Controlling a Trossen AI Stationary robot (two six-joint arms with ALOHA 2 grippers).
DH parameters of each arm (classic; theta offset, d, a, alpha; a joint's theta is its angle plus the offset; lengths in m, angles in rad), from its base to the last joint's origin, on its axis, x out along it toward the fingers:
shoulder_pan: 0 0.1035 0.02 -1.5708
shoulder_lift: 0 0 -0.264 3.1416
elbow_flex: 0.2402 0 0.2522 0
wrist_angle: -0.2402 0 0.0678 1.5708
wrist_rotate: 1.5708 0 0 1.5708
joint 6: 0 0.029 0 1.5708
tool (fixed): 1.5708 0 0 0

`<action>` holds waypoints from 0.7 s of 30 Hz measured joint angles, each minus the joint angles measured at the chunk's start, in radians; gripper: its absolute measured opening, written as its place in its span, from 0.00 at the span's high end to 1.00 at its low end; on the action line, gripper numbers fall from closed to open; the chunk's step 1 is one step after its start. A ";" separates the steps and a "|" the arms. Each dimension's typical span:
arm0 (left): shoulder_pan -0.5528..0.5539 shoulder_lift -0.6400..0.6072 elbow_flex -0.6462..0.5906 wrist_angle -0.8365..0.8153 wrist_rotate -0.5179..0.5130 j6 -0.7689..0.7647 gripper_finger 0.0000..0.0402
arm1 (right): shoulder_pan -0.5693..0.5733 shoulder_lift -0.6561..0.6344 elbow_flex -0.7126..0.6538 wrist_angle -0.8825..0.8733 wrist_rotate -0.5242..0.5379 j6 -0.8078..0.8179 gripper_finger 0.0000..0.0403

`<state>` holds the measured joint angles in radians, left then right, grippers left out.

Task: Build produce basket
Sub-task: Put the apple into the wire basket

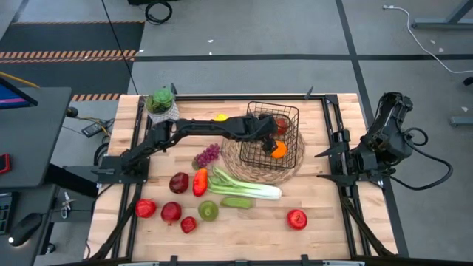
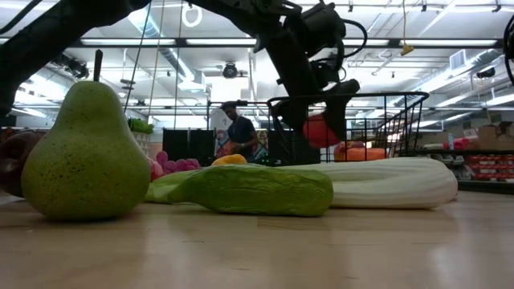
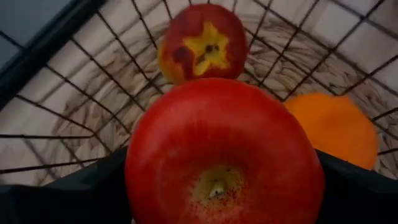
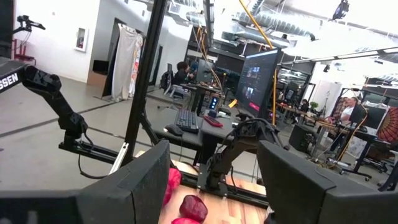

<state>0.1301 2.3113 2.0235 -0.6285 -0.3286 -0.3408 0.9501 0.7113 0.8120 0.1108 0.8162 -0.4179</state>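
The black wire basket stands on a round woven mat at the table's middle back. An orange and a red-and-yellow apple lie in it. My left gripper reaches into the basket from the left and is shut on a red apple. The low view shows this apple below the basket's rim. My right gripper stands open and raised at the table's right edge, with nothing between its fingers. My left gripper pinches the red apple between its two fingers, one on each of the apple's opposite sides. The fingers slant down from the table's left side. The apple's stem end faces the wrist, and it hangs above the basket's floor.
On the table in front of the basket lie purple grapes, a dark apple, a red pepper, a leek, a cucumber, a pear and several red fruits. A potted plant stands at the back left.
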 joint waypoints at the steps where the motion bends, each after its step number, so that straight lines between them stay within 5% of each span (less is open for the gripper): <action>1: -0.001 0.003 -0.001 -0.014 0.002 0.013 0.12 | 0.000 0.000 0.000 0.000 0.000 0.000 0.39; 14: -0.038 0.019 -0.002 -0.047 -0.012 0.388 0.12 | 0.000 0.000 0.000 0.000 0.000 0.000 0.39; 21: -0.049 0.019 -0.002 -0.052 -0.298 0.542 0.12 | 0.000 0.000 0.000 0.000 0.000 0.000 0.39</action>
<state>0.0807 2.3302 2.0220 -0.6803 -0.6265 0.2017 0.9497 0.7116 0.8120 0.1104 0.8165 -0.4175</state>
